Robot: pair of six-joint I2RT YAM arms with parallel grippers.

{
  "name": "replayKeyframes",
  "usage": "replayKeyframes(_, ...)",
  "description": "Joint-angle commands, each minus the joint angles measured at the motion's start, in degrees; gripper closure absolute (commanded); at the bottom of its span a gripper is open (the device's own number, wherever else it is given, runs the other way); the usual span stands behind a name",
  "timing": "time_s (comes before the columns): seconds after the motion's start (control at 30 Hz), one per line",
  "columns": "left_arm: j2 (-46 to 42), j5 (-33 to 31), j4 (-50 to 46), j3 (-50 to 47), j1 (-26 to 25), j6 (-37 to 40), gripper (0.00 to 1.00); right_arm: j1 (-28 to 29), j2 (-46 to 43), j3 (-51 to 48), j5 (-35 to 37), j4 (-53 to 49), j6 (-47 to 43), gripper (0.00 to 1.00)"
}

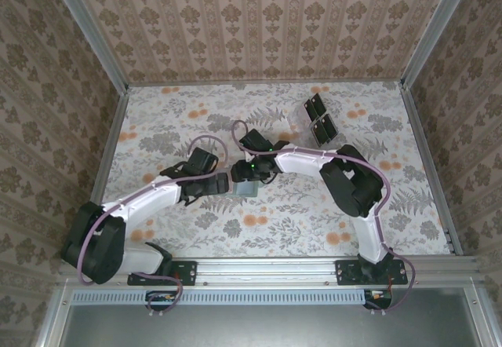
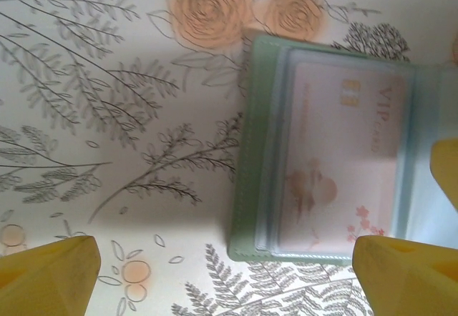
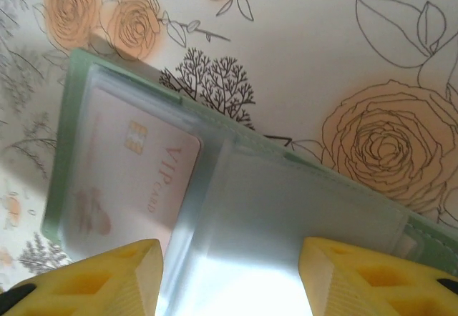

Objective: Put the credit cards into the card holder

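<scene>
The green card holder (image 1: pixel 248 189) lies open on the flowered table, mid-table. One pale pink credit card (image 2: pixel 343 166) marked VIP sits inside its clear sleeve; the same card (image 3: pixel 129 173) fills the holder's (image 3: pixel 68 137) left pocket. My left gripper (image 2: pixel 229 277) is open beside the holder's (image 2: pixel 247 151) left edge, its right finger over the holder's corner. My right gripper (image 3: pixel 229 277) hovers over the holder, jaws apart, with a clear sleeve leaf lying between the fingers. In the top view the left gripper (image 1: pixel 226 182) and right gripper (image 1: pixel 245 176) meet at the holder.
A clear rack with dark square panels (image 1: pixel 314 117) stands at the back right of the table. Patterned walls enclose the table on three sides. One yellow finger of the right gripper (image 2: pixel 447 169) shows at the right edge of the left wrist view.
</scene>
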Motion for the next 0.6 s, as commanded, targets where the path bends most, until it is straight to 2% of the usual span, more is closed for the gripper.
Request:
replayKeyframes(0.0,-1.5,0.6,2.5,-1.5,-1.3,1.1,0.00,-1.7,2.5,-4.1,-5.7,5.2,5.9,0.43)
replayKeyframes(0.3,-1.7,0.8,6.9,-3.2,-3.9,0.9,0.00,-2.8,2.7,-5.7,-10.8,10.8,11.0,0.43)
replayKeyframes(0.57,-1.7,0.4,7.0,-3.4,-4.1,0.5,0.00,-2.7,-3.6,-4.3,-4.8,4.2,5.4,0.43)
